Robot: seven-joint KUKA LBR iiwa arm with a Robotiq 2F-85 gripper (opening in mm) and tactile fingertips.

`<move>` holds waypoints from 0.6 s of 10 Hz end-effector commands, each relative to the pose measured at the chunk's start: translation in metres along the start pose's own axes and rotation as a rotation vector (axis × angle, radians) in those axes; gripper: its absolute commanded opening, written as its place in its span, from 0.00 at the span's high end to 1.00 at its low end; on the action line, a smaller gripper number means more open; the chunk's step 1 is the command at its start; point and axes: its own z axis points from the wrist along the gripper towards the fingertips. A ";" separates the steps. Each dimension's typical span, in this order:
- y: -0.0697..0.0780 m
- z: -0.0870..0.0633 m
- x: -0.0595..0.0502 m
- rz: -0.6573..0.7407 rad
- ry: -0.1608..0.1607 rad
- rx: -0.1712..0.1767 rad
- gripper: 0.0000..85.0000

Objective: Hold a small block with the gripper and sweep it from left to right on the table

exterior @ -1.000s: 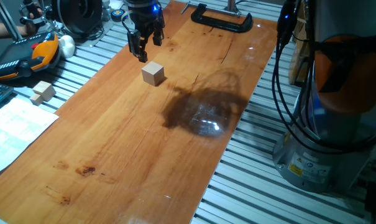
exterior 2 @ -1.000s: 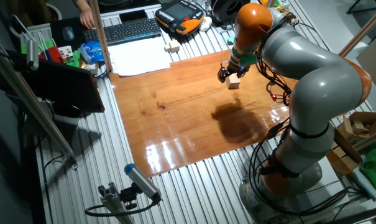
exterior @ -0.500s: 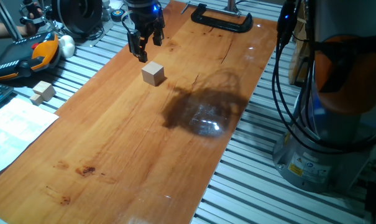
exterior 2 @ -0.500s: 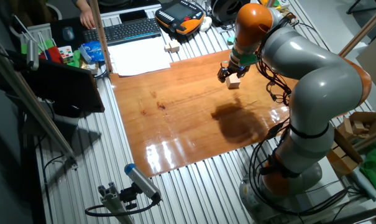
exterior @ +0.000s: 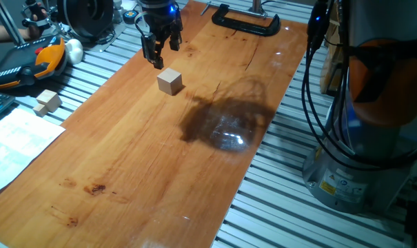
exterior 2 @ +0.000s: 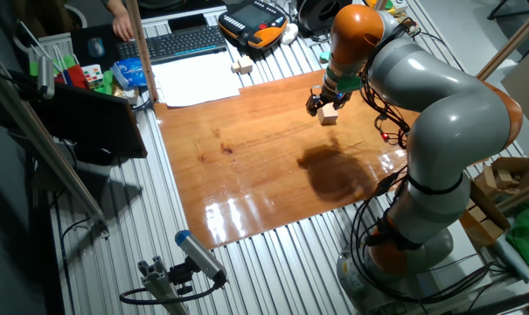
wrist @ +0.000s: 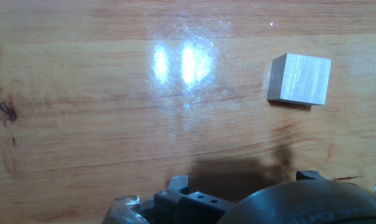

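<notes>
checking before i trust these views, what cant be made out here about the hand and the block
- Hand: fingertips only just show above the hand view's bottom edge, so their spread is unclear there.
- Hand: too small in the other fixed view; the gap to the small block is unreadable.
- Small block: its underside and far faces are hidden by the block itself.

Your arm (exterior 2: 439,96) is built of thick, rounded silver-grey links with orange joint sections, one near the wrist and one low by the base. A teal-green ring sits just above the black gripper (exterior: 160,49), which carries a glowing blue light at its top. Black cables loop down beside the grey base (exterior: 353,182), which bears a small yellow warning label.
</notes>
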 end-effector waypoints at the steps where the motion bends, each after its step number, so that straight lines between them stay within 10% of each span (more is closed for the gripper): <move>1: 0.000 0.000 0.000 0.000 0.000 0.000 0.01; 2: 0.000 0.000 0.000 -0.147 0.253 0.123 0.98; 6: 0.000 0.000 0.000 -0.147 0.253 0.123 0.98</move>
